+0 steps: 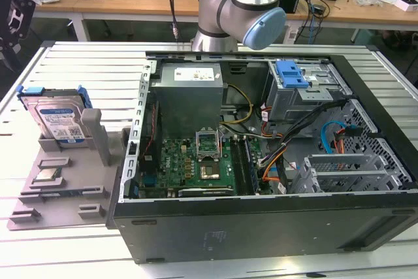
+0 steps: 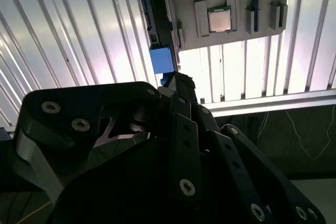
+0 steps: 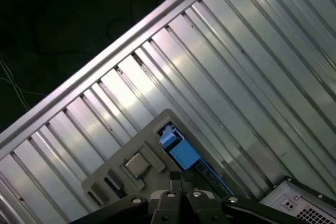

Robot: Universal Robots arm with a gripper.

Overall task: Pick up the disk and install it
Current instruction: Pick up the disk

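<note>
One ribbed metal tabletop (image 1: 78, 63) carries everything. Much of it, toward the exterior view's right, is taken by an open black computer case (image 1: 261, 230) lying on its side, with its board and cables showing. Inside the case, at the far right, sits a silver drive cage with a blue latch (image 1: 290, 73). The grey-and-blue arm (image 1: 238, 4) rises at the far edge behind the case. On the exterior view's left, just beside the case, lies a grey holder tray (image 1: 65, 204). The pincer (image 2: 177, 80) hangs above this tray in both wrist views, closed on nothing and touching nothing. The disk (image 1: 59, 119) stands on edge, leaning slightly, in a slot at the tray's far end. Its label faces the near side and its blue caddy frames it. Nearer on the tray, a small square silver chip (image 1: 47, 174) lies flat in its own recess, apart from the disk.
</note>
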